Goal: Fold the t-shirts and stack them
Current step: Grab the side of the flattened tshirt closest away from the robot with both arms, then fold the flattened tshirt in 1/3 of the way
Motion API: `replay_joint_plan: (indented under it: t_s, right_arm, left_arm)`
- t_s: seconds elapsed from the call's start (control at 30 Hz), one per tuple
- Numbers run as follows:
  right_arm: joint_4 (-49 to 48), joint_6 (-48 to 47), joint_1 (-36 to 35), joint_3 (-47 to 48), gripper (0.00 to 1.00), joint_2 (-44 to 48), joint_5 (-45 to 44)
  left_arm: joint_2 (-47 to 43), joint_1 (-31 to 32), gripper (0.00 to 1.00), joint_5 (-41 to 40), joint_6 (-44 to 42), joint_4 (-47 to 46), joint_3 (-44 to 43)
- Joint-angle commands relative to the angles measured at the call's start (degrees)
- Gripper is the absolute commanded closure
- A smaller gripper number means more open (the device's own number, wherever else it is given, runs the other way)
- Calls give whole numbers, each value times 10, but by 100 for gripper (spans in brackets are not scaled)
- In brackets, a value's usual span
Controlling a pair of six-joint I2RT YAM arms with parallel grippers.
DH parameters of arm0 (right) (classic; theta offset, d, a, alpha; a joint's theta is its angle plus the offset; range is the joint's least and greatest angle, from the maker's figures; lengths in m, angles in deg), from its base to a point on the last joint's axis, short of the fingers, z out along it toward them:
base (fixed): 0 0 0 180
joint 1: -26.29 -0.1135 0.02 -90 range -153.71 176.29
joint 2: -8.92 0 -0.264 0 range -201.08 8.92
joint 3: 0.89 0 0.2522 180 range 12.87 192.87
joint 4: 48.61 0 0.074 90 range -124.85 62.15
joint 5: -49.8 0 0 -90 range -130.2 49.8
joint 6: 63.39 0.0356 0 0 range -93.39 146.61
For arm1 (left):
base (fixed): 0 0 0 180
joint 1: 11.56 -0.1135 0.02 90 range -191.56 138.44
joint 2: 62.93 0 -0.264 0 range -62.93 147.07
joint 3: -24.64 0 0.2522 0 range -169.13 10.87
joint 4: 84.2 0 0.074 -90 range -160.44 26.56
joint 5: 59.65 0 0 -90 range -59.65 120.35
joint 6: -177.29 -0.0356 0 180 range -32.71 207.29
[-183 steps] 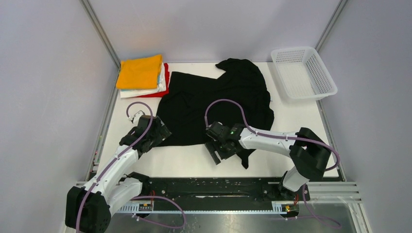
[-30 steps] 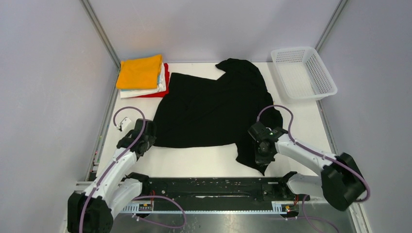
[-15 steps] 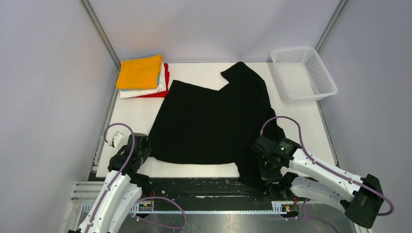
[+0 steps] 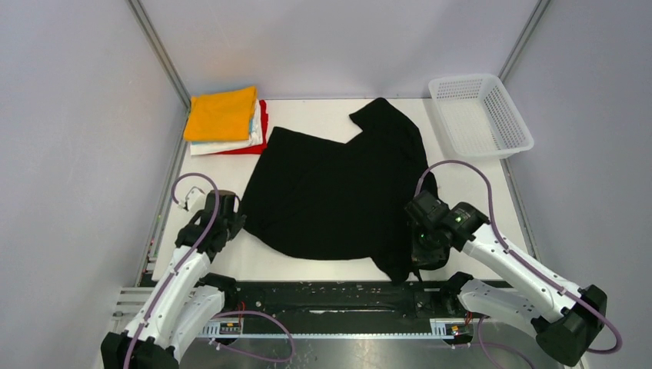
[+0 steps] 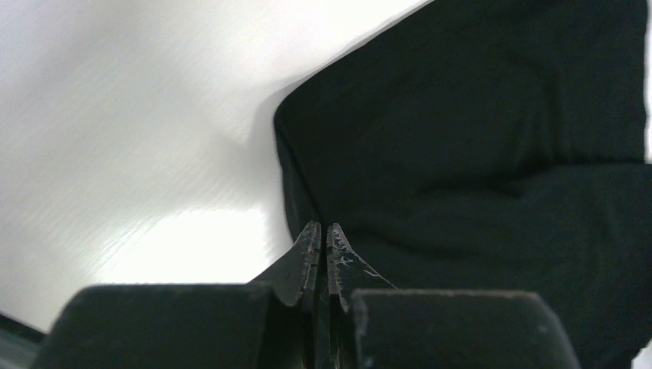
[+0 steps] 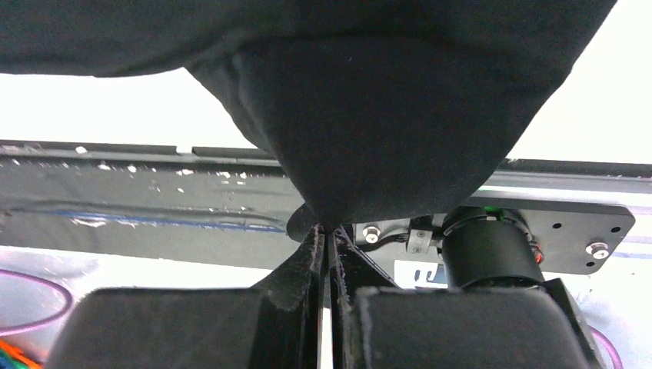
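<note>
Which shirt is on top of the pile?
The orange shirt. The white shirt and red shirt peek out beneath it; the black shirt lies spread out beside the pile.

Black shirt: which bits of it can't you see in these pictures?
- Top view: the black shirt has its near right corner hidden under the right gripper.
- Right wrist view: the frame's top edge cuts it off.
- Left wrist view: the pinched hem is hidden inside the left gripper; the right edge cuts off the rest.
</note>
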Motion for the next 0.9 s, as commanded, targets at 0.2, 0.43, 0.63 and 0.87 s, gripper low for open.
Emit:
replay_joint_plan:
  t_s: [0.2, 0.43, 0.63, 0.87]
  right_arm:
    - [54, -99, 90, 61, 100, -11, 29]
    - [210, -111, 90, 65, 100, 23, 13]
    - [218, -109, 90, 27, 100, 46, 8]
    - [180, -122, 90, 8, 100, 63, 38]
  left_arm:
    - [63, -12, 100, -48, -21, -36, -90]
    - [-17, -31, 100, -119, -15, 40, -76]
    - [-38, -39, 100, -112, -18, 57, -64]
    - [-62, -39, 100, -84, -26, 53, -44]
